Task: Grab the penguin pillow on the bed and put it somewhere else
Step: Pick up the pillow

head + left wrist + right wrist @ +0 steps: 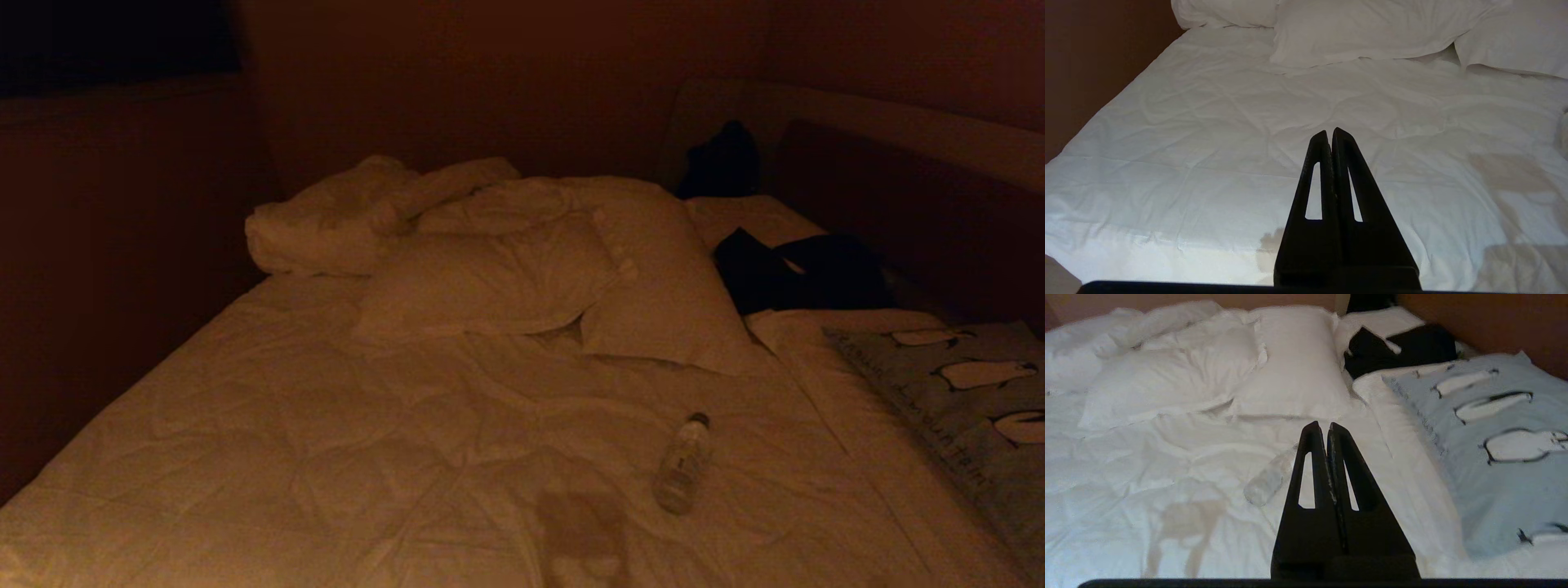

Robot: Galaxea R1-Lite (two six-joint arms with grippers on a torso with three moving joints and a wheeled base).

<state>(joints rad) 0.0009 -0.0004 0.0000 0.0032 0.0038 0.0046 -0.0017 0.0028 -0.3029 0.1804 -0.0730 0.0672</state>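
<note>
The penguin pillow point(971, 400) lies flat at the right side of the bed point(326, 441), grey-blue with black-and-white penguins. It also fills the right of the right wrist view as the penguin pillow point(1486, 457). My right gripper point(1327, 425) is shut and empty, hovering over the bedding some way from the pillow's long lettered edge. My left gripper point(1329, 132) is shut and empty above bare cream bedding point(1208, 143). Neither arm shows in the head view.
A clear plastic bottle point(682, 462) lies on the bedding near the middle; the bottle point(1267, 482) is just beside my right fingers. Cream pillows point(522, 269) and a rumpled duvet point(326, 220) lie further back. Dark clothing point(800, 273) sits beyond the penguin pillow, by the headboard point(898, 131).
</note>
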